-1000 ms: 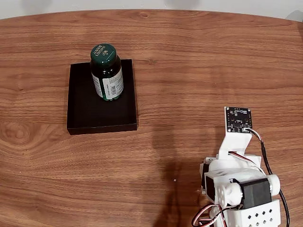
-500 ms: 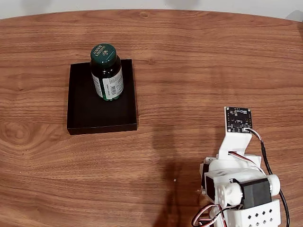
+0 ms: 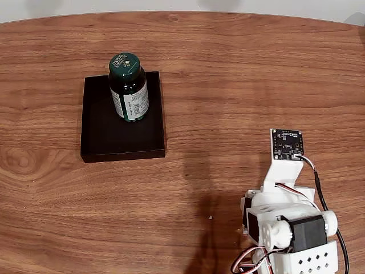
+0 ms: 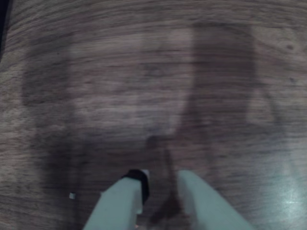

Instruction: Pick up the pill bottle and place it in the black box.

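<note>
Pill bottle [image 3: 129,87], barcode label showing, stands upright in black box [image 3: 102,136].

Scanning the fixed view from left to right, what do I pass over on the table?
Black box with the pill bottle standing in its right part → bare wooden table → the folded arm at lower right.

Pill bottle [image 3: 129,87] upright in black box [image 3: 122,134], rear part — arm [image 3: 288,220] well right, nearer camera.
</note>
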